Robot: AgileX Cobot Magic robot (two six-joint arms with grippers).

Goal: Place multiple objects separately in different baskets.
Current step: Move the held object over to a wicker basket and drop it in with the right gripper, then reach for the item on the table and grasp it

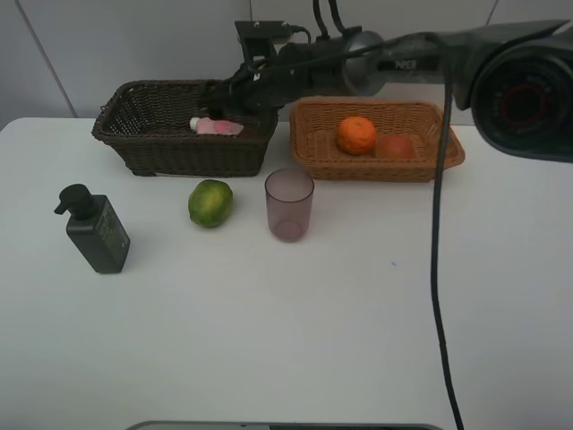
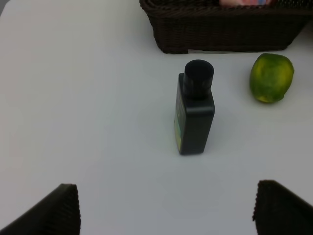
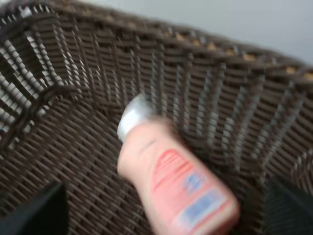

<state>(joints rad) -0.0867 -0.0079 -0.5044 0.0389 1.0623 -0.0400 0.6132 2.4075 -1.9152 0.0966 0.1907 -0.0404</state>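
View from above of a white table [image 1: 269,340], read as a clock face with 12 at the far edge. At 11 o'clock sits the dark brown basket [image 1: 143,148]; the pink bottle [image 1: 218,127] lies on its side inside, white cap toward 9 o'clock. The right gripper [image 3: 167,208] hangs over it with fingers spread apart and not clamping the blurred bottle. At 1 o'clock the tan basket [image 1: 376,168] holds the orange [image 1: 357,135] and the peach-like fruit [image 1: 395,146], side by side. So three of the six items look sorted. Three are left on the bare tabletop: the dark green pump bottle [image 1: 97,231] upright at 9 o'clock, and the green fruit [image 1: 210,202] and the mauve cup [image 1: 289,204] near the centre, just below the baskets. The left gripper [image 2: 167,209] hovers near the pump bottle, fingers wide apart, holding nothing.
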